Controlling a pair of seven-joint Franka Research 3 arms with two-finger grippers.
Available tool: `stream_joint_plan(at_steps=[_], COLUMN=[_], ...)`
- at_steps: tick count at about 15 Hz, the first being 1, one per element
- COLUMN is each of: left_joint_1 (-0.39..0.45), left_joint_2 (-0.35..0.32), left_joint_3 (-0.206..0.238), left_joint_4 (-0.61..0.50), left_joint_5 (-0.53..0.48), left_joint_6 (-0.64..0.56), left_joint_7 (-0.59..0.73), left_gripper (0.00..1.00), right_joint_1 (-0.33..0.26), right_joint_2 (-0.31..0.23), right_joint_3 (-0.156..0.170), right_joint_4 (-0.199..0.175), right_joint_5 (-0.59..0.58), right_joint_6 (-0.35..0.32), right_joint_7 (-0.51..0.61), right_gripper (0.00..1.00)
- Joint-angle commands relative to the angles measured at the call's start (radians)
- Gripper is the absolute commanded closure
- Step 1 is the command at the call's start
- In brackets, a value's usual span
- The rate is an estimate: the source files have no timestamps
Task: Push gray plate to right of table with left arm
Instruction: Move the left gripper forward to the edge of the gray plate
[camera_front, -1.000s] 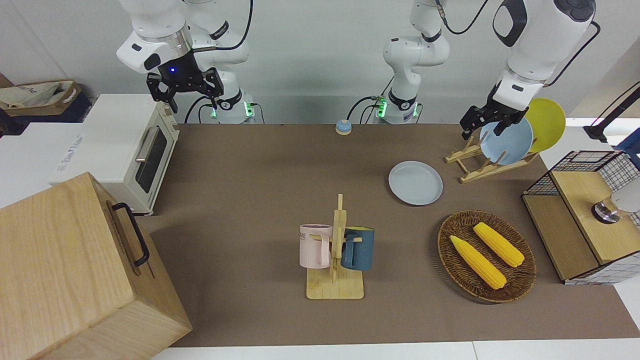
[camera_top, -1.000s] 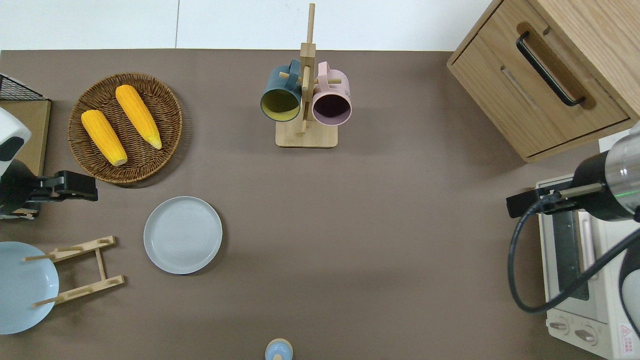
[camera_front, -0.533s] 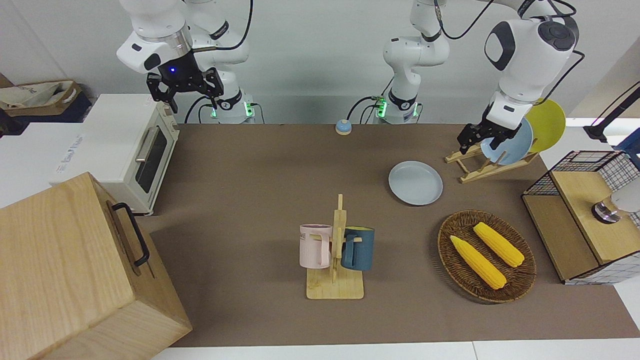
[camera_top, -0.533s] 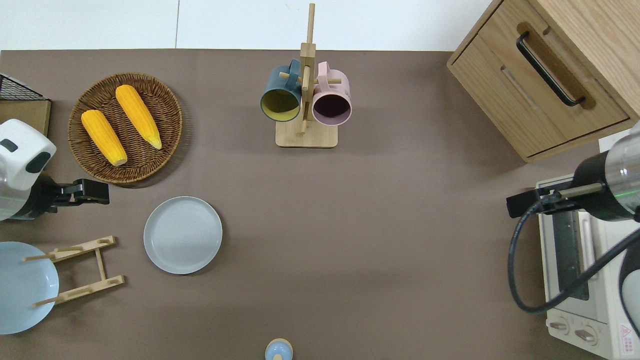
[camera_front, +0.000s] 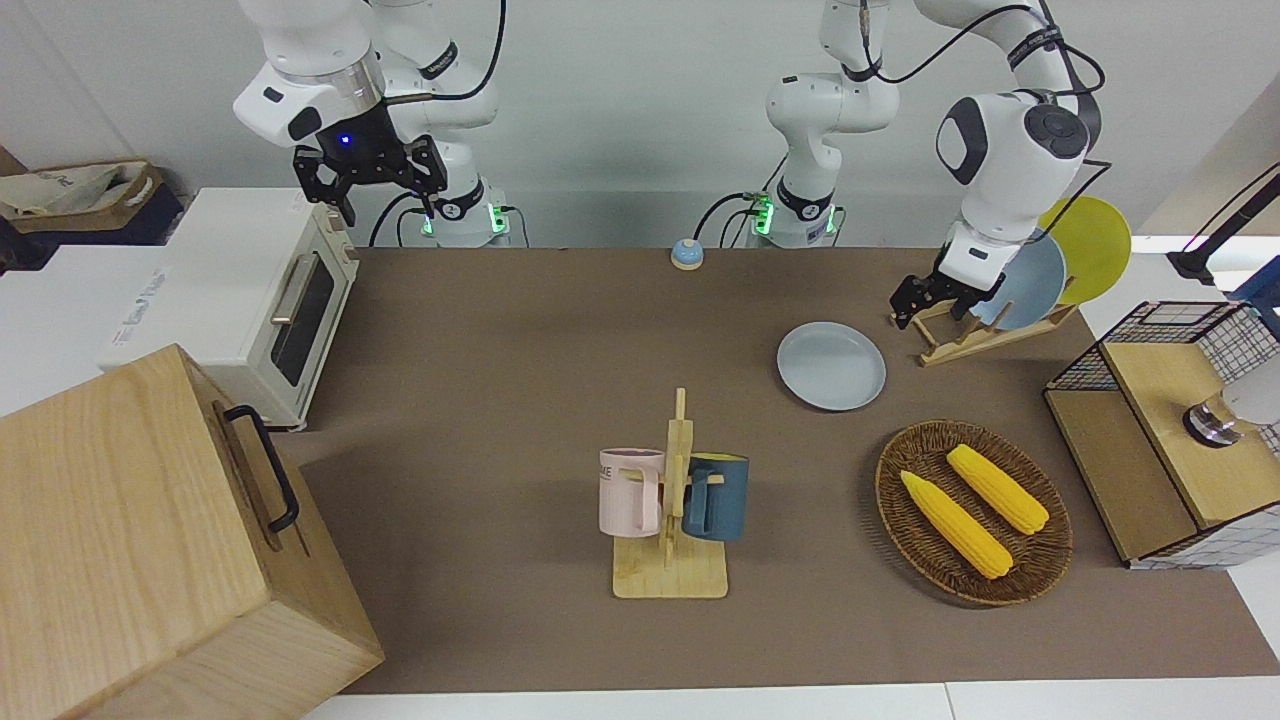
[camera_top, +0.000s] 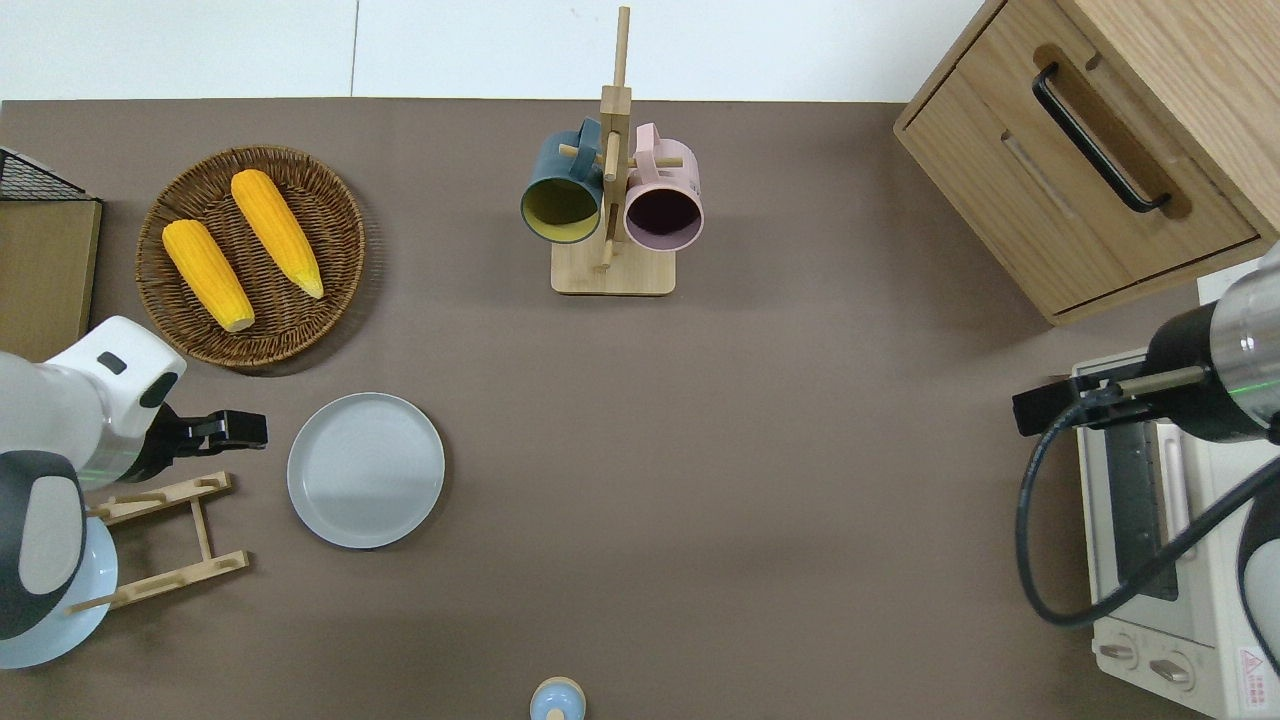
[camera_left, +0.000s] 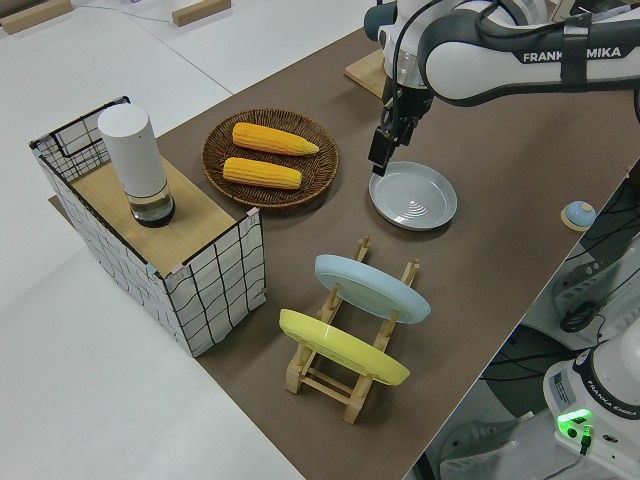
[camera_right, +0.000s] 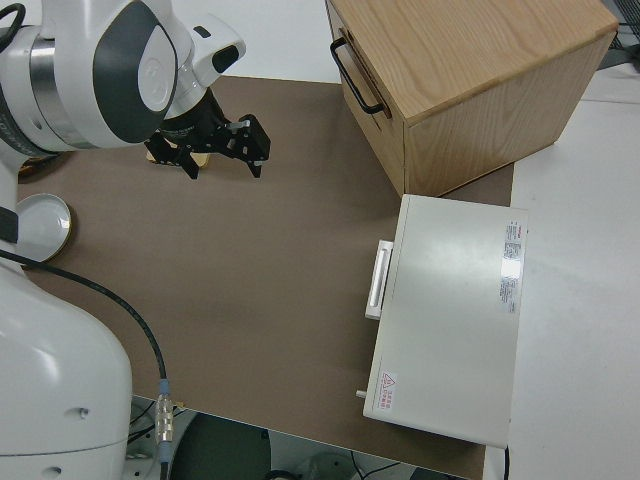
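Gray plate (camera_top: 365, 469) lies flat on the table (camera_top: 760, 480), toward the left arm's end of it. It sits between the wicker basket (camera_top: 251, 256), which is farther from the robots, and the wooden plate rack (camera_top: 190, 493), which is beside it and a little nearer to the robots. Its inside is bare.

The left gripper (camera_top: 238, 429) is well above the table and coming down, just beside the rim of the gray plate on the side toward the left arm's end. In the overhead view a thin strip of brown cover shows between the fingertips and the rim, so the two seem apart. In the left side view the gripper (camera_left: 381, 150) points down at that same edge of the plate (camera_left: 413, 195). Its fingers are fully open and nothing is between them.

The basket holds two yellow corn cobs (camera_top: 240, 248). The rack carries a sky-blue plate (camera_left: 372, 287) and a yellow plate (camera_left: 343, 346), both standing tilted. A mug rack (camera_top: 612, 200) with a dark blue mug (camera_top: 560, 196) and a pink mug (camera_top: 662, 204) stands near the middle of the table.

The right gripper (camera_front: 372, 180) is parked, with its fingers spread and holding nothing.
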Motion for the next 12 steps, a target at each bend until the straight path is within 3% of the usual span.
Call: stream_joint_plan(at_steps=[1, 6, 12], left_joint_1=[-0.003, -0.008, -0.009], left_joint_2=[-0.072, -0.068, -0.018], left_joint_3=[0.004, 0.004, 0.004], left_joint_4=[-0.168, -0.314, -0.359], left_joint_5=[0.011, 0.010, -0.019], left_joint_6=[0.115, 0.285, 0.376], left_joint_7=[0.006, -0.004, -0.012], left_gripper=[0.00, 0.00, 0.00], right_joint_1=[-0.020, -0.020, -0.020], right_joint_2=[-0.003, -0.003, -0.003], right_joint_3=[0.015, 0.015, 0.017], right_joint_4=[0.009, 0.009, 0.009], right_joint_5=[0.006, 0.006, 0.006], right_joint_6=[-0.016, -0.016, -0.016], right_joint_7=[0.013, 0.013, 0.013], right_gripper=[0.017, 0.017, 0.017])
